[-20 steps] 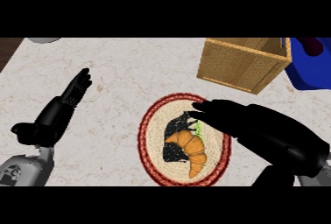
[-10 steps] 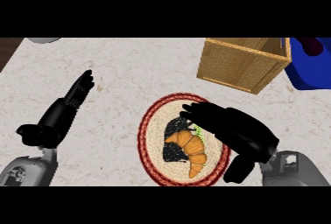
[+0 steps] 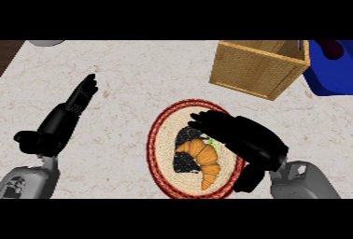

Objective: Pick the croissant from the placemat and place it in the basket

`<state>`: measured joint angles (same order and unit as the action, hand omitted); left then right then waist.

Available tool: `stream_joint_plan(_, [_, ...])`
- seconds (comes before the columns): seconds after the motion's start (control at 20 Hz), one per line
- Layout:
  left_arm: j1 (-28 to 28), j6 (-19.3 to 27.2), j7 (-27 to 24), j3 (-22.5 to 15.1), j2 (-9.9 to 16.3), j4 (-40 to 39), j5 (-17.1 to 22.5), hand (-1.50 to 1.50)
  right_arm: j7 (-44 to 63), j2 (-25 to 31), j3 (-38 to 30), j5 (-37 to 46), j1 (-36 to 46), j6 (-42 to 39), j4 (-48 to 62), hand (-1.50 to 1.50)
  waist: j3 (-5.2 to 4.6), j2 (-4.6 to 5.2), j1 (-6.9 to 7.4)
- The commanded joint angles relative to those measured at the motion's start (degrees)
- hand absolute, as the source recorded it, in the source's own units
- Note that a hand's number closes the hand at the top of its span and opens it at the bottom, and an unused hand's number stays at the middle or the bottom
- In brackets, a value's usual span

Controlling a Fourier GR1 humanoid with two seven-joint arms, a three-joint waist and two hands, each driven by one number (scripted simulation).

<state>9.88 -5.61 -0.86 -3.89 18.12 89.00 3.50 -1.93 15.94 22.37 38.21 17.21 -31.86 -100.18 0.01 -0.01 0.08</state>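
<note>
The croissant point(image 3: 202, 158) lies on the placemat point(image 3: 160, 140), at 8 o'clock of the right hand point(image 3: 241, 137), whose relaxed, spread fingers hover just beside it, holding nothing.

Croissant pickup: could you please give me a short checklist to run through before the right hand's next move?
1. Croissant lies on the placemat: ok.
2. Right hand over the croissant: not ok, still beside it.
3. Fingers closed round the croissant: not ok, they look straight.
4. Basket upright, opening facing up: ok.
5. Basket's inside free: cannot tell, only partly visible.
6. Left hand open at the left, out of the way: ok.
</note>
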Motion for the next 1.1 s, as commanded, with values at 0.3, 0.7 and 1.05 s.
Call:
stream_joint_plan(0.3, [2.1, -3.8, -0.6, 3.9, -1.4, -1.9, -1.9, 0.0, 0.5, -4.6, 0.9, 5.5, -1.1, -2.3, -0.8, -1.5, -0.01, 0.02, -0.1])
stream_joint_plan(0.7, [0.4, -2.2, 5.7, 2.0, -5.2, 3.7, -4.5, 0.0, -0.9, -7.3, 2.2, 12.4, -0.1, 0.2, 4.5, -1.5, 0.0, 0.0, 0.05])
stream_joint_plan(1.05, [0.2, -5.9, -0.5, 6.2, -4.4, -1.5, -4.2, 0.0, -2.4, -6.1, 4.4, 16.6, -7.3, 1.3, 1.2, -1.5, -0.01, -0.01, -0.16])
